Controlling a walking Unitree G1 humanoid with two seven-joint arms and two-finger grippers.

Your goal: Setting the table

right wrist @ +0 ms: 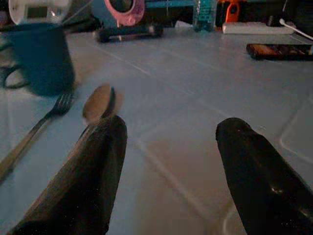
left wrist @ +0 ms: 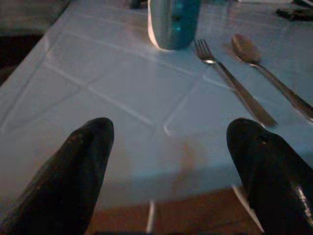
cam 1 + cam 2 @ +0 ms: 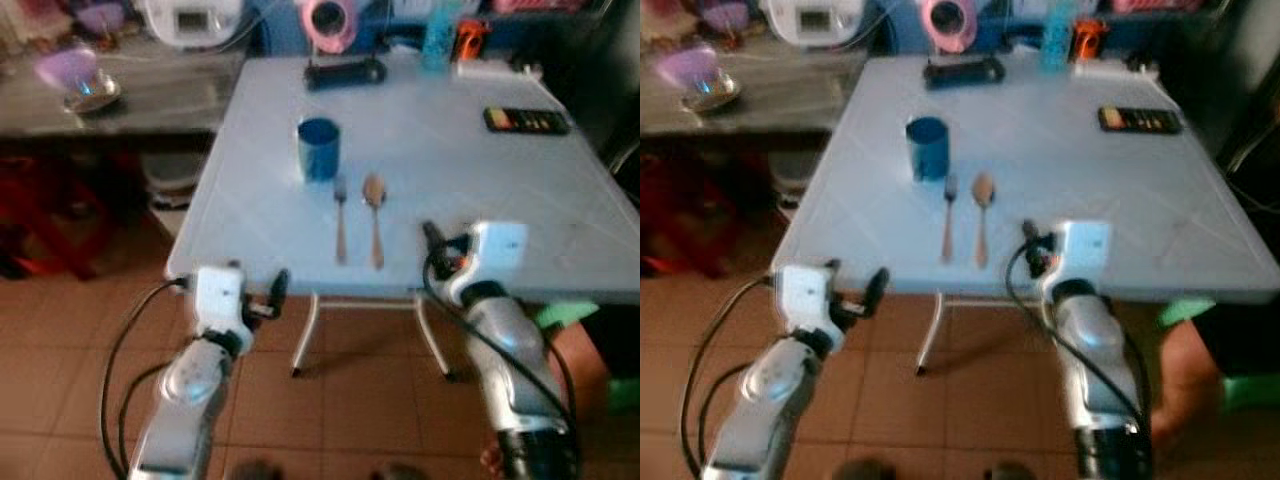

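Both spread and empty: right end effector (image 3: 432, 240) risks nudging the brown-handled metal spoon (image 3: 375, 225) at its ten o'clock; left end effector (image 3: 278, 288) off the pale blue bench (image 3: 480, 180).

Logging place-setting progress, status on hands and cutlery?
Left hand open, off the table's near edge. Right hand open, over table right of spoon. Fork and spoon side by side before blue mug. Nothing blocking.

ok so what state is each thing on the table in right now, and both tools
cup: upright, beyond the fork's tines
fork: lying flat, free, beside the spoon
spoon: lying flat, free, bowl away from the robot
left tool: open, holding nothing, at the table's near edge
right tool: open, holding nothing, low over the table by the spoon
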